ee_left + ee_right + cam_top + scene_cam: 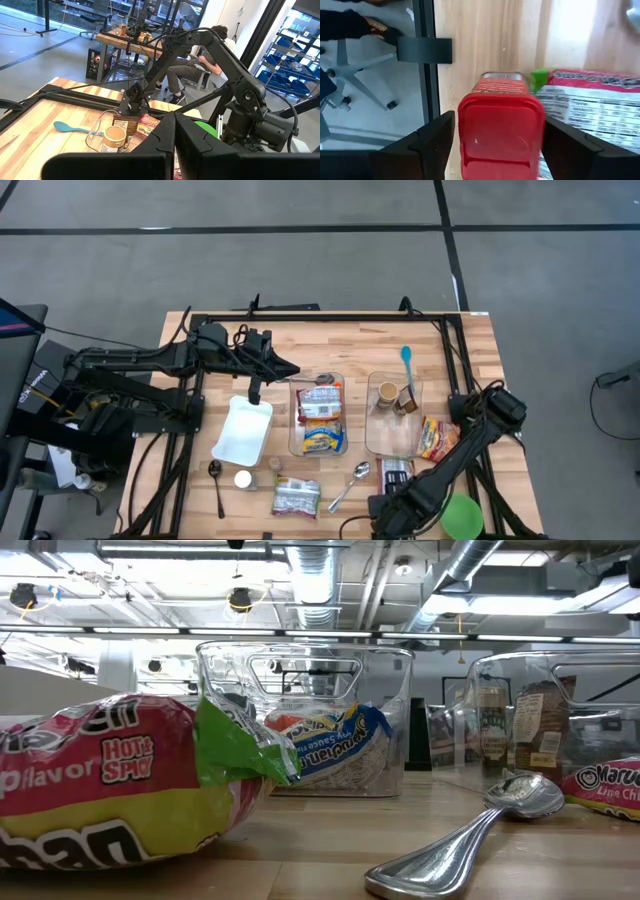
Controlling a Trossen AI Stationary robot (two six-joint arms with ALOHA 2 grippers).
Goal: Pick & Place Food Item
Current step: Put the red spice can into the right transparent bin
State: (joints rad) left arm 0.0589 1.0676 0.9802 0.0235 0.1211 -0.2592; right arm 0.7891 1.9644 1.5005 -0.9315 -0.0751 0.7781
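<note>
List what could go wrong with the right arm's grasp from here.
1. The right gripper straddles the red-lidded container, fingers open either side; an off-centre close could tip or push it.
2. The red-and-white noodle packet lies right beside it; a finger could snag it.
3. The table's black edge frame runs close by, limiting room.

Far strip of the tabletop (pixel 340 340) is wide open; the middle's jammed with two clear bins (pixel 319 416), packets and spoons.

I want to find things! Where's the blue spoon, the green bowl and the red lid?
blue spoon (pixel 406 360): high view, on its handle.
green bowl (pixel 462 517): high view, on its inside.
red lid (pixel 500 127): right wrist view, on the lid's flat top.
</note>
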